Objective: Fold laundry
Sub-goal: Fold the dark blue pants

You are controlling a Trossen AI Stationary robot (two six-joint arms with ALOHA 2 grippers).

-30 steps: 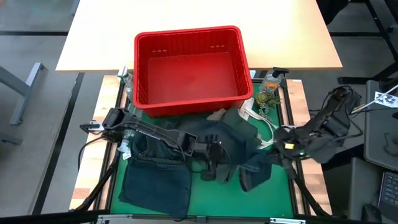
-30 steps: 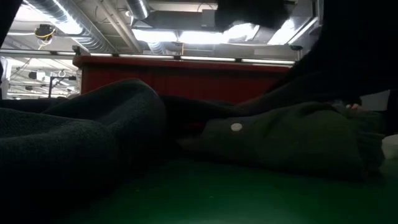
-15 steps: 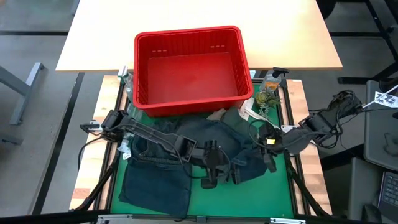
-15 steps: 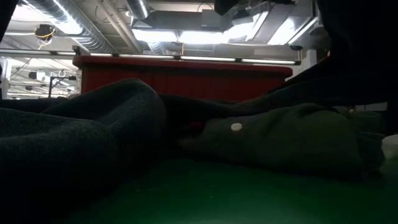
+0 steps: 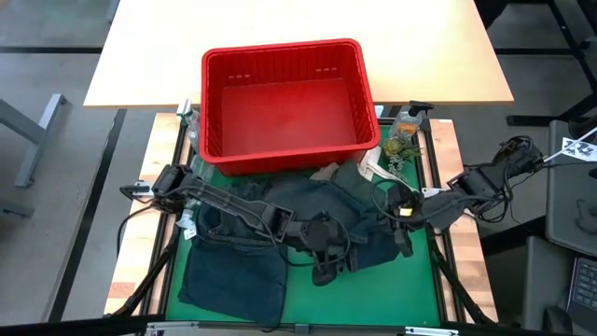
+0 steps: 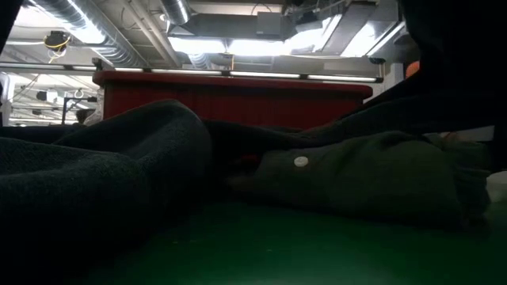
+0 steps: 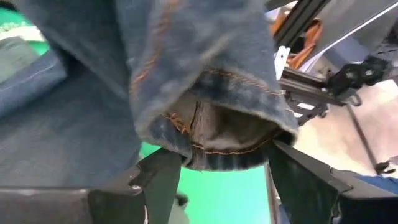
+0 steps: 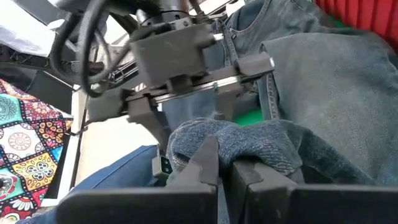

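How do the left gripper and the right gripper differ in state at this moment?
The left gripper stands open, its fingers spread either side of the jeans hem; the right gripper is shut on a fold of the jeans. In the high view the left gripper sits mid-mat and the right gripper nearer the mat's right edge. Both are low over the same denim jeans.
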